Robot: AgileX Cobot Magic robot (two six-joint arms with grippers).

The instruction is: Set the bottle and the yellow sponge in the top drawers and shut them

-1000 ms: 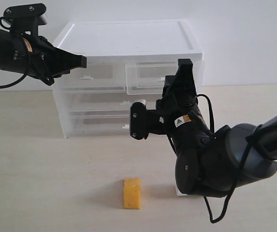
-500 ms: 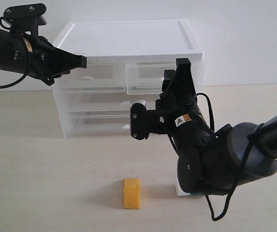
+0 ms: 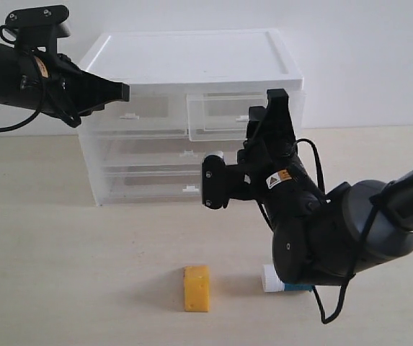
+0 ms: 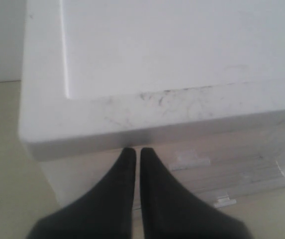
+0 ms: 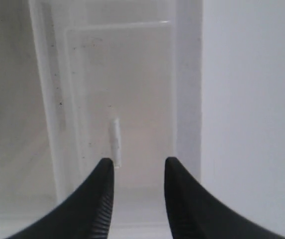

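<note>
The yellow sponge stands on the table in front of the chest. The bottle lies on its side to the sponge's right, with its white cap showing and its teal body mostly hidden behind my right arm. The left top drawer sits flush, while the right top drawer sticks out slightly. My right gripper points at that drawer's front, open, with the white handle next to one finger. My left gripper is shut and empty at the chest's upper left corner.
The white-topped chest stands at the back against the wall, with two full-width drawers below the top pair. Bare tabletop lies left of the sponge. My bulky right arm fills the table's right side.
My right arm has shifted a little to the right, uncovering more of the bottle's white cap. The left arm, the sponge and the drawers have not moved.
</note>
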